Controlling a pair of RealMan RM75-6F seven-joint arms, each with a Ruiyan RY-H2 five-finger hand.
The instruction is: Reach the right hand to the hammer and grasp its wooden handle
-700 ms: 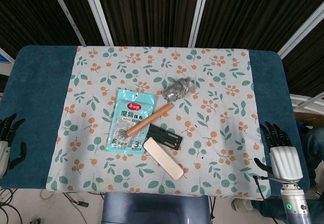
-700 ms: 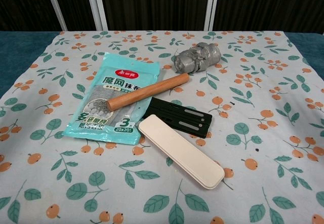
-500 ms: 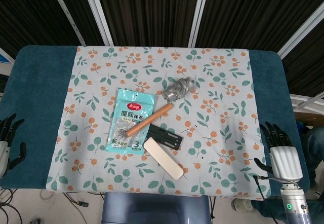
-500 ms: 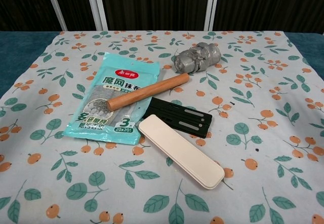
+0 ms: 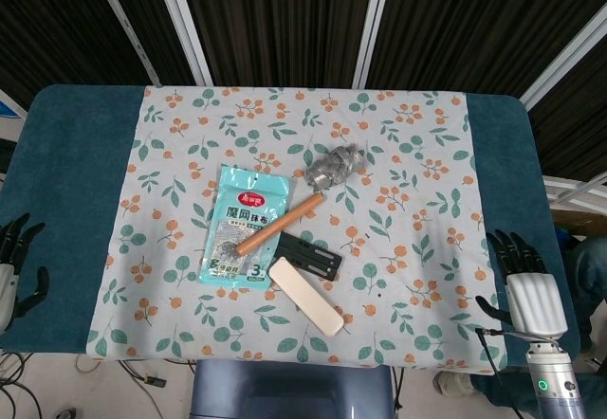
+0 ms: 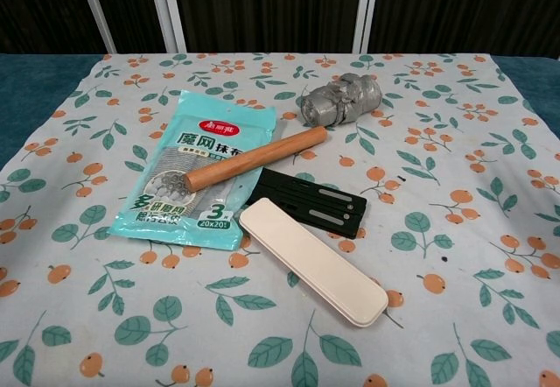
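Note:
The hammer lies in the middle of the floral cloth. Its wooden handle runs diagonally, and its grey wrapped head points to the far right. The handle's lower end rests on a teal packet. My right hand hangs at the table's near right edge, fingers spread, holding nothing, far from the hammer. My left hand sits at the near left edge, fingers apart and empty. Neither hand shows in the chest view.
A black flat tool lies just in front of the handle. A cream oblong case lies partly on it. The floral cloth covers a blue table.

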